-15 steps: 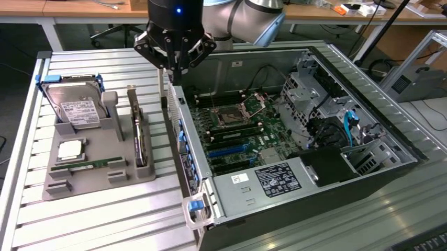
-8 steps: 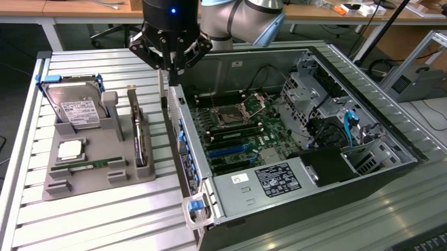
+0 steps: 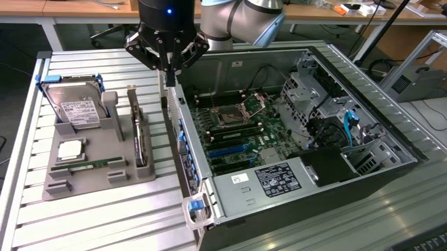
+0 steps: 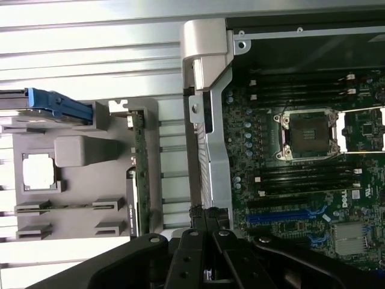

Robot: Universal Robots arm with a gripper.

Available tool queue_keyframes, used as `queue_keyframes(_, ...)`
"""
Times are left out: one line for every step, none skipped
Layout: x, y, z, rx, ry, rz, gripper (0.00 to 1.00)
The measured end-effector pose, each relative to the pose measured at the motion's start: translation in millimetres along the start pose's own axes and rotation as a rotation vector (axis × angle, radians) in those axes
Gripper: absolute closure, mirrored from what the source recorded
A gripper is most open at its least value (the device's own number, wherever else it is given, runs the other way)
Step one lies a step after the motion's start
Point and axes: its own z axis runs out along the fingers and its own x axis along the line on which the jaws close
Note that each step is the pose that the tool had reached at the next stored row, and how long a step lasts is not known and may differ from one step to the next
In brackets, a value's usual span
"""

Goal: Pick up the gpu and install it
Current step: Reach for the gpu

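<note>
exterior view: the claw (image 3: 168, 72) hangs clenched and empty over the rear wall of the open computer case (image 3: 244, 65) on the slatted counter (image 3: 104, 219). the gpu (image 3: 140, 133) stands on edge in the grey tray (image 3: 91, 180), at the exterior view's left of the case.
wrist view: the clenched claw (image 4: 204, 217) hovers over the case edge, and the gpu (image 4: 138, 180) sits in its tray slot, apart from it.

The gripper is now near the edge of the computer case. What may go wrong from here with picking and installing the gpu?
1. The gripper is shut and hangs over the case wall, not over the gpu. If it descends like this, it may strike the wall.
2. The gpu stands on its thin edge in the grey holder. An off-centre grip may tilt or jam it.
</note>
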Motion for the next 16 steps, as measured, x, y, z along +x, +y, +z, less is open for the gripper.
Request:
queue_keyframes(0.5,0.0,0.1,0.0000,0.0000,0.000,0.89)
queue_keyframes(0.9,-0.1,0.1,0.0000,0.0000,0.000,0.89)
queue_keyframes(1.4,-0.1,0.2,0.0000,-0.0001,0.000,0.89)
queue_keyframes(1.8,-0.2,0.2,0.0000,0.0000,0.000,0.89)
queue_keyframes(2.3,-0.2,0.2,0.0000,0.0000,0.000,0.89)
queue_keyframes(2.9,-0.3,0.3,0.0000,0.0000,0.000,0.89)
queue_keyframes(3.4,-0.3,0.3,0.0000,0.0000,0.000,0.89)
queue_keyframes(4.0,-0.3,0.3,0.0000,0.0000,0.000,0.89)
queue_keyframes(4.5,-0.4,0.4,0.0000,-0.0001,0.000,0.89)
queue_keyframes(5.1,-0.4,0.4,0.0000,0.0000,0.000,0.89)
queue_keyframes(5.9,-0.5,0.5,0.0000,0.0000,0.000,0.89)
queue_keyframes(6.9,-0.6,0.6,0.0001,0.0000,0.000,0.89)
queue_keyframes(7.7,-0.6,0.7,0.0000,0.0000,0.000,0.89)
queue_keyframes(8.2,-0.7,0.7,0.0001,0.0000,0.000,0.89)
queue_keyframes(8.8,-0.7,0.8,0.0000,0.0000,0.000,0.89)
queue_keyframes(9.3,-0.8,0.8,0.0000,0.0000,0.000,0.89)
